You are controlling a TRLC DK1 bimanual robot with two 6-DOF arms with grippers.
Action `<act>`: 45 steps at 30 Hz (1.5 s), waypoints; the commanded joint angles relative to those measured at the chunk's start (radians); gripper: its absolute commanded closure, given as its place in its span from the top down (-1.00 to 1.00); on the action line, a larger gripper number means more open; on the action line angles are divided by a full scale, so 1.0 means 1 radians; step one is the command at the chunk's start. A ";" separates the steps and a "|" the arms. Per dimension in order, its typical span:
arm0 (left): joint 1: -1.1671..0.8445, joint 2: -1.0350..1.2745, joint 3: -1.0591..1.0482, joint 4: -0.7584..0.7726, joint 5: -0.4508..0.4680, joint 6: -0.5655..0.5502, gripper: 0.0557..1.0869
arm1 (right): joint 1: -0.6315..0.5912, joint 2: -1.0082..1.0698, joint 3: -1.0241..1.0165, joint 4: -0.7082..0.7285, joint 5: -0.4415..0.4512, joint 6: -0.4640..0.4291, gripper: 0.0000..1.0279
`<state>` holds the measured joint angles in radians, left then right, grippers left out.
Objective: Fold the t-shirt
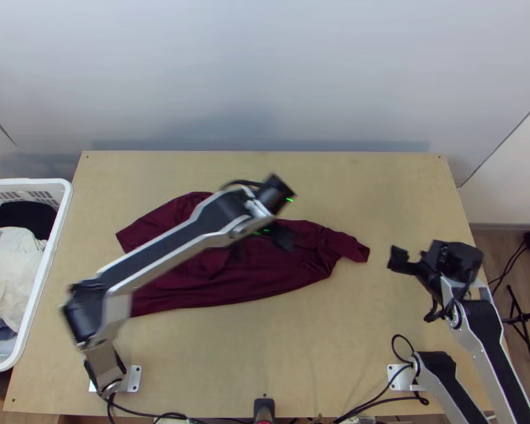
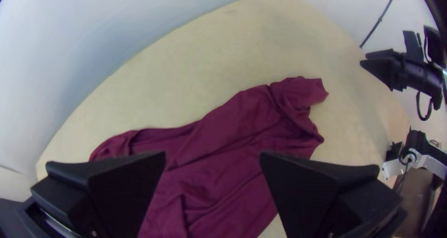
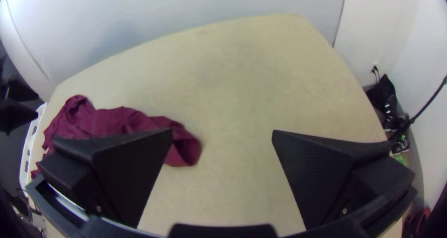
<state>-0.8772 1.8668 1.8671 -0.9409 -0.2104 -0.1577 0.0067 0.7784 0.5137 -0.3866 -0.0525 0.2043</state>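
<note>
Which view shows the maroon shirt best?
The top view: it spans the shirt end to end, though the left arm crosses it. The left wrist view shows creases closer, partly behind fingers; the right wrist view, a part beyond one finger.

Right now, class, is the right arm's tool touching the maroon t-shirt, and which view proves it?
Apart. The top view shows it: a strip of bare table separates the right arm's tool from the maroon t-shirt.

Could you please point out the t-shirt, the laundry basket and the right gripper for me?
T-shirt (image 1: 265, 272): top view, on its bunched middle.
Laundry basket (image 1: 56, 230): top view, on its white rim.
Right gripper (image 3: 222, 135): right wrist view, midway between its fingertips.
</note>
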 commanded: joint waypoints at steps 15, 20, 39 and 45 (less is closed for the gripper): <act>0.257 -0.557 -0.548 0.060 0.086 -0.005 0.90 | 0.292 0.449 0.270 -0.072 -0.172 -0.009 0.87; 0.303 -0.623 -0.620 0.062 0.088 -0.003 0.90 | 0.319 0.590 0.396 -0.071 -0.173 -0.011 0.87; 0.408 -0.802 -0.775 0.062 0.086 0.018 0.90 | 0.374 0.934 0.546 -0.043 -0.112 -0.071 0.86; 0.415 -0.819 -0.781 0.062 0.086 0.020 0.90 | 0.407 0.940 0.540 -0.043 0.010 -0.141 -0.25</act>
<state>-0.4801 1.0760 1.1030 -0.8799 -0.1238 -0.1413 0.3817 1.6779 1.0473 -0.4309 -0.1532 0.1284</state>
